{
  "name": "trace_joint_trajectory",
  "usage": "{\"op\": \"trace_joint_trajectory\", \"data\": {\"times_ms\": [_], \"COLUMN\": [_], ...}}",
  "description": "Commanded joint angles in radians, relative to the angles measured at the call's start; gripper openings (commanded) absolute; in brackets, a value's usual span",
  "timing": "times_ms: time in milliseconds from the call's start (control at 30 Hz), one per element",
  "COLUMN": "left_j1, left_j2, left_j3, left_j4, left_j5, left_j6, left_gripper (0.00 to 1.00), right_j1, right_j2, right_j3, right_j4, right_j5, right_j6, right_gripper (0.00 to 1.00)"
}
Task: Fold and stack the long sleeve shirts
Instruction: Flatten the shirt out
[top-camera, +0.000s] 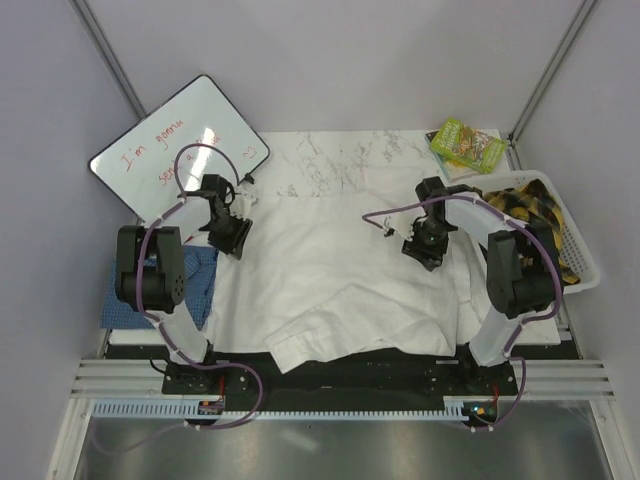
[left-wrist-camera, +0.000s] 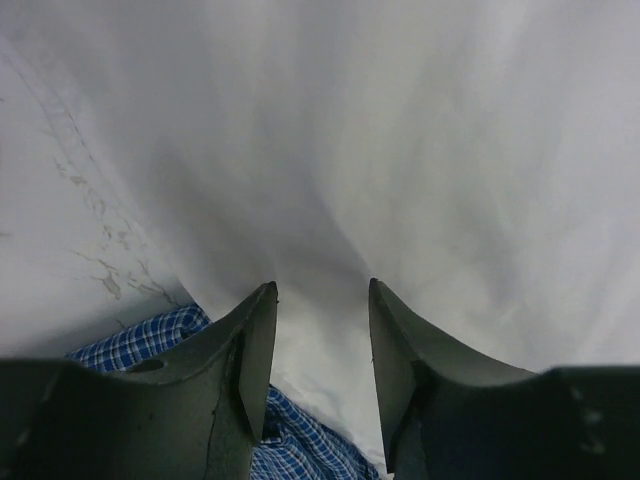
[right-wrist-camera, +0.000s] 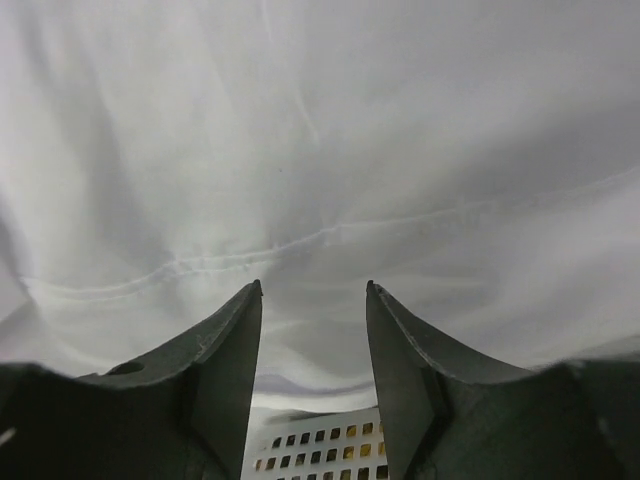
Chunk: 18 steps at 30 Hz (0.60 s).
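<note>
A black-edged whiteboard (top-camera: 180, 140) with red handwriting leaned beyond the left claw (top-camera: 228, 238), to its left. Beyond the right claw (top-camera: 422, 252) lay a green printed book (top-camera: 466, 146). Right of that claw sat a white slotted plastic basket (top-camera: 590, 265) of yellow-and-black cloth (top-camera: 535, 205), on the white marbled desk (top-camera: 330, 155).

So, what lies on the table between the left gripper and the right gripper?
Only the white shirt, spread out between the left gripper and the right gripper; the top view shows this.

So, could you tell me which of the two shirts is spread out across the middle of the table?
The white shirt; the blue checked shirt lies bunched at the table's left edge instead.
</note>
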Motion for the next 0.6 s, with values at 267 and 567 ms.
{"op": "trace_joint_trajectory", "data": {"times_ms": [267,567], "left_j1": [-0.022,-0.022], "left_j2": [-0.022,0.107], "left_j3": [0.301,0.417], "left_j4": [-0.082,-0.004], "left_j5": [0.227,0.245], "left_j6": [0.098,0.055], "left_gripper": [0.88,0.92], "right_j1": [-0.034,-0.067], "right_j2": [0.307,0.485], "right_j3": [0.803,0.890], "right_j4": [0.019,0.288], "right_j5": [-0.189,0.063], "right_j6": [0.479,0.669], "right_gripper": [0.61,0.64]}}
